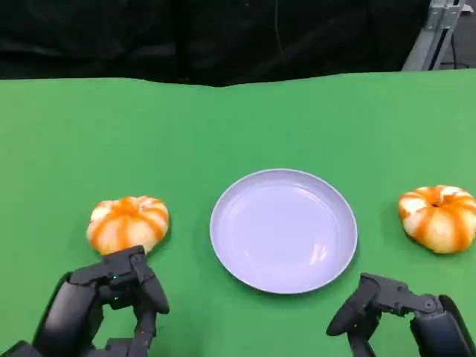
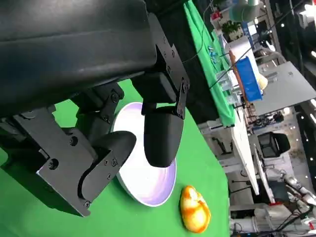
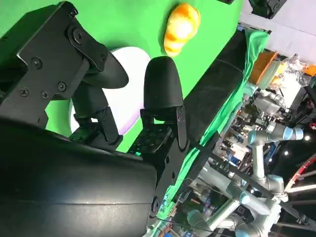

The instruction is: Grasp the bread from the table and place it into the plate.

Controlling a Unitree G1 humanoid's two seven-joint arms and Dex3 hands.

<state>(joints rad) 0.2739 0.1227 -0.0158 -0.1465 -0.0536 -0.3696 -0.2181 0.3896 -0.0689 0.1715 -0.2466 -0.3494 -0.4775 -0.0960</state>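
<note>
While both hands hang low at the near edge of the green table [image 1: 67,149], neither holds anything. From the head view the left hand [image 1: 111,301] sits at the lower left with its fingers apart and bent downward, just short of the left bread [image 1: 128,223], an orange-and-white striped bun that lies right beyond the fingertips; whether they touch it cannot be told. At the lower right, the right hand [image 1: 398,312] also has its fingers spread and free, hovering near the table's front. Beyond and to the outside of it lies the right bread [image 1: 439,216], apart from the hand, close to the table's right edge. Between the two buns stands the plate [image 1: 223,223], pale lilac, round and bare, well clear of both hands. In the left wrist view that hand's fingers [image 2: 160,136] are in front of the plate, with a bun past it. Behind the table hangs a black curtain [image 1: 223,37].
</note>
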